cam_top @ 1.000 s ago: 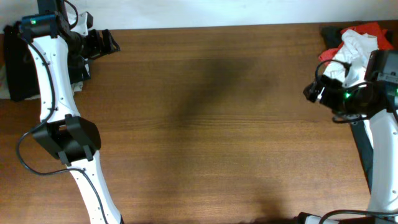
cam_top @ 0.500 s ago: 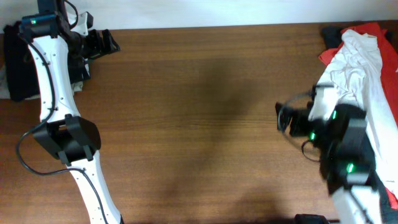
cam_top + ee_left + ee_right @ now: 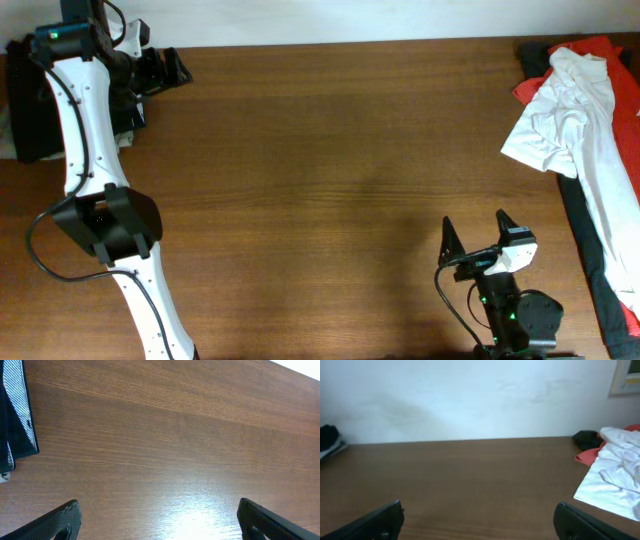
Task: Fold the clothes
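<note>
Item: clothes lying loose on wooden table (image 3: pixel 330 180), both arms clear of them.
White garment (image 3: pixel 570 110) crumpled at 2 o'clock, over a red piece (image 3: pixel 600 48); black garment (image 3: pixel 585 235) along the 3 o'clock edge; dark stack (image 3: pixel 25 100) at 10 o'clock. Left gripper (image 3: pixel 157 507) at 10 o'clock, fingers spread, empty. Right gripper (image 3: pixel 473 225) at 5 o'clock, fingers spread, empty.

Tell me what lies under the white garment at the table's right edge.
Under the white garment, red fabric peeks out at its top, dark fabric along its lower left edge. How far either runs beneath is covered.
</note>
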`<state>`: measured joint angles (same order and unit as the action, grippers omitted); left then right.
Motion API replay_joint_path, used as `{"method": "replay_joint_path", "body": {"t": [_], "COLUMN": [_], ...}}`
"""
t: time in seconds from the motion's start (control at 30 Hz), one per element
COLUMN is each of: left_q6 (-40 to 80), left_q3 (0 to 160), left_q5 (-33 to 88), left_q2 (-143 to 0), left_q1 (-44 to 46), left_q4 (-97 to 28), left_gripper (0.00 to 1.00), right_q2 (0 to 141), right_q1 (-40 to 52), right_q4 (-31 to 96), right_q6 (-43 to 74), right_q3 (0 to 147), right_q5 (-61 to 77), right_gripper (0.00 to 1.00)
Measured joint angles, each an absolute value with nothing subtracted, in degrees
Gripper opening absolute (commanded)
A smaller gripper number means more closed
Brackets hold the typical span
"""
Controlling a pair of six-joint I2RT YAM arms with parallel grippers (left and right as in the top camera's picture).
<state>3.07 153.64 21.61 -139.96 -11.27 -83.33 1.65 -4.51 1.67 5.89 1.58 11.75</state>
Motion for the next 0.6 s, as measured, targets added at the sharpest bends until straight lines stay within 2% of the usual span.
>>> {"method": "replay_joint_path", "body": {"t": [0.17, 0.3, 0.6], "left_q6": [3.1, 3.1, 3.1], "left_q3": [153.6, 153.6, 153.6], "left_q5": [21.6, 21.6, 21.6], "left_q2": [-140.0, -140.0, -140.0], "left_q1": [-11.3, -11.3, -11.3], "left_q4": [-83.3, -83.3, -83.3], "left_gripper": [0.99, 0.99, 0.99], "right_q2": [0.8, 0.8, 0.8], "right_q1": [-3.2, -3.2, -3.2], "right_q4": [3.8, 3.8, 3.8], "right_q6": [8.9, 4.4, 3.8], "right_q3": [0.7, 0.7, 0.7], "right_q5": [5.5, 5.4, 5.4], "right_gripper": [0.99, 0.99, 0.99]}}
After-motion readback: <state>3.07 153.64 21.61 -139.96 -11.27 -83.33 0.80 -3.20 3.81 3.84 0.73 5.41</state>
